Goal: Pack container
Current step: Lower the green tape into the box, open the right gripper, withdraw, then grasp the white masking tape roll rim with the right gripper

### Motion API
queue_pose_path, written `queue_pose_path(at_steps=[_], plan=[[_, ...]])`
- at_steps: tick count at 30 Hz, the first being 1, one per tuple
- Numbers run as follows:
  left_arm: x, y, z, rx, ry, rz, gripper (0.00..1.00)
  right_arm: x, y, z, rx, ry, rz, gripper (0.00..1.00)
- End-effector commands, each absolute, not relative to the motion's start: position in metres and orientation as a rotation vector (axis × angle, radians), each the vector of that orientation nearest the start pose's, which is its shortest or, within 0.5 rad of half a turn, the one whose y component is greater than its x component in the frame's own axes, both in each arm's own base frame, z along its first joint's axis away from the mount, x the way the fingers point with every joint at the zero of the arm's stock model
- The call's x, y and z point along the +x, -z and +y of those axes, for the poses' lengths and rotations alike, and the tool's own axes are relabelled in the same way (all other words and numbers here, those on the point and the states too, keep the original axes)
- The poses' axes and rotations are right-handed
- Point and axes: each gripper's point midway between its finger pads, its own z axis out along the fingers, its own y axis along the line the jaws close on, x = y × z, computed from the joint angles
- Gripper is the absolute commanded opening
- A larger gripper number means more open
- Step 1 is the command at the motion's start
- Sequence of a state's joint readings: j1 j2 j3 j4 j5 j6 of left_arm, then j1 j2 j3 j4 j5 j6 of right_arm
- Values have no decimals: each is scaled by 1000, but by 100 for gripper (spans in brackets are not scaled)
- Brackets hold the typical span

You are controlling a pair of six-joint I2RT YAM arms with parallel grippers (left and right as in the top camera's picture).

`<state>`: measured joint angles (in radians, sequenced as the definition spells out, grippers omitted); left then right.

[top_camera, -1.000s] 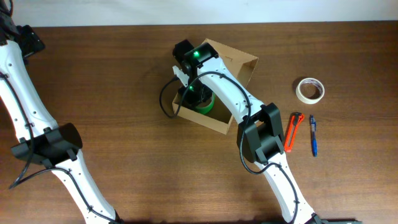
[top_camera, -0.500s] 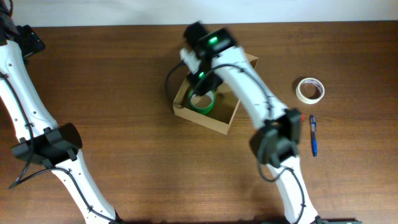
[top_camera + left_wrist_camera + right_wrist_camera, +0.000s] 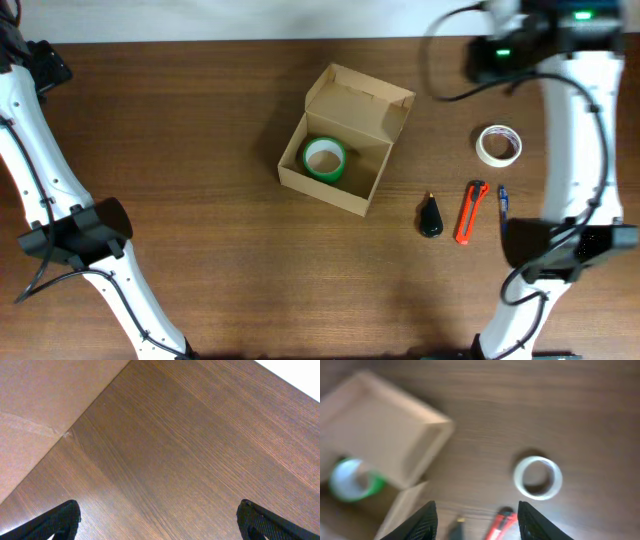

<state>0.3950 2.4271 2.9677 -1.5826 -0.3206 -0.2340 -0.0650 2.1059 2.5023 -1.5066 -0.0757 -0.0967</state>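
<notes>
The container (image 3: 330,192) lies open, green tape roll (image 3: 324,158) inside, nine o'clock of the white roll (image 3: 498,144); left gripper (image 3: 160,522) is spread wide, right gripper (image 3: 478,515), blurred, appears spread and empty.

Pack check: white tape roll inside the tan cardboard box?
No, the white tape roll lies on the wooden table, outside the tan cardboard box.

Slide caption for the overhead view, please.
Green tape roll sits in the open cardboard box; white tape roll, orange cutter, blue pen and black item lie beside it.
</notes>
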Motion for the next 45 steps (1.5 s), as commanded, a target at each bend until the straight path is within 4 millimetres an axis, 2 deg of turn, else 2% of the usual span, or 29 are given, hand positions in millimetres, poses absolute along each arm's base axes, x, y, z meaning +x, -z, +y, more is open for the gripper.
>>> queue_pose_path(at_steps=[1,5,8,12,14,16,23,27,34,37,41,45], plan=[[454,-266,248,-907,-472,2432,100,459,-251,-65,84,-14,2728,55],[454,-266,248,-907,-472,2432,100,449,-206,-107,252,-15,2811,61],[454,-266,248,-907,-472,2432,100,443,-178,-117,331,-30,2852,67],[454,-266,248,-907,-472,2432,100,444,-148,-111,319,-50,2887,69],[454,-266,248,-907,-472,2432,100,446,-134,-103,294,-57,2905,68],[454,-266,248,-907,-472,2432,100,450,-118,-92,263,-76,2929,63],[454,-266,248,-907,-472,2432,100,460,-61,-66,176,-88,3034,63],[454,-266,248,-907,-472,2432,100,457,-35,-68,175,-56,3093,62],[454,-266,248,-907,-472,2432,100,452,-14,-75,203,-53,3138,61],[454,-266,248,-907,-472,2432,100,450,-10,-77,215,-66,3147,51],[454,-266,248,-907,-472,2432,100,448,-3,-76,219,-71,3163,29],[454,-266,248,-907,-472,2432,100,445,8,-74,224,-82,3189,27]])
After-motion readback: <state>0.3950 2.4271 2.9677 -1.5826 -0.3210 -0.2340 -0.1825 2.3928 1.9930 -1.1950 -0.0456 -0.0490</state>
